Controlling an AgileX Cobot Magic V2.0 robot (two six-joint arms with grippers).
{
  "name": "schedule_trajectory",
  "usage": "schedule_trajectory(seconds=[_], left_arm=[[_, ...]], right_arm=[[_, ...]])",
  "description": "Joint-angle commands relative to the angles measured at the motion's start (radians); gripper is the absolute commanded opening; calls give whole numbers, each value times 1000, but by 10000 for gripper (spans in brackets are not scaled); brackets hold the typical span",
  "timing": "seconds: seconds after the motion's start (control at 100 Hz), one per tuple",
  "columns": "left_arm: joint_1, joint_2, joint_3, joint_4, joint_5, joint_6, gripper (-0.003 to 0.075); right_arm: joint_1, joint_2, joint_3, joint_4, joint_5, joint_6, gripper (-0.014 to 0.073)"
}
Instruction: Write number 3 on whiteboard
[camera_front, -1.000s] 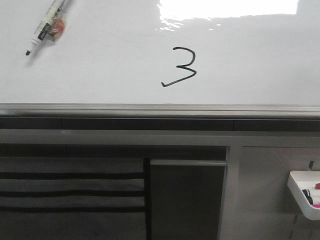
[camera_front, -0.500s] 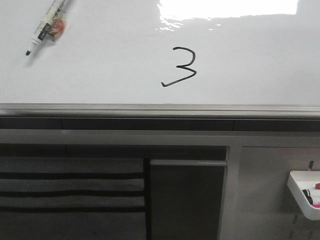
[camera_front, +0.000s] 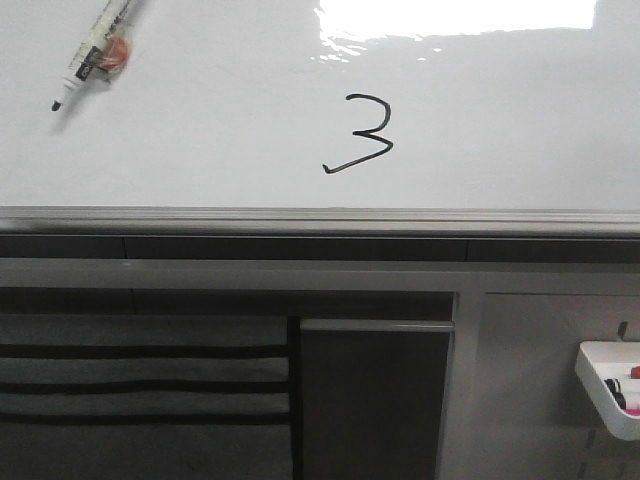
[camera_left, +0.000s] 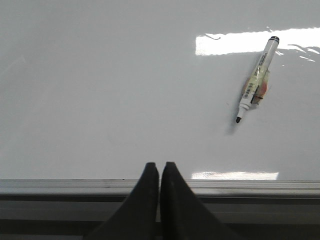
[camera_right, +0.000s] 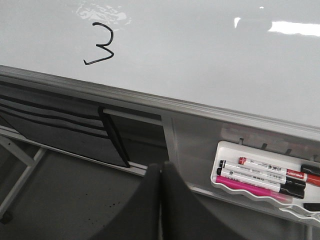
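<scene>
Glossy whiteboard (camera_front: 200, 150) — thin black number 3 (camera_front: 360, 133) near its grey lower frame. Left gripper (camera_left: 159, 170) and right gripper (camera_right: 161, 172) — fingers pressed together, empty. Only the right wrist view shows the tray's (camera_right: 225, 150) markers (camera_right: 265, 175) clearly.

A: What did the whiteboard (camera_front: 200, 130) look like?

B: It was a large, glossy white board standing upright, with a grey metal frame along its lower edge. A bright patch of reflected light sat higher up, right of centre.

A: And the number 3 (camera_front: 360, 135)?

B: It was a small black digit drawn in thin marker strokes, with a long tail trailing from its lower left. It stood roughly mid-width on the board, between the glare and the frame edge. From the right wrist camera the number appeared whole, just above the frame.
</scene>
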Motion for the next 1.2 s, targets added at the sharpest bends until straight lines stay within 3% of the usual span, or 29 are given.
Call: schedule_trajectory(seconds=[0.0,0.15,0.46,0.75,1.189], left_arm=[[2,-32,2,-1,-85,-12,-18],[2,-32,2,-1,-85,-12,-18],[2,-32,2,-1,-85,-12,-18],[2,-32,2,-1,-85,-12,-18],[2,-32,2,-1,-85,-12,-18]], right_arm=[[-4,-4,-13,-13,-82,-1,-74],[-55,-104,66,-32,-166,-1,-74],[-263,-399,526,21,-676,-1,-74],[-360,-489,782,21,-911,-1,-74],[-361,-489,777,21,-891,-1,-74]])
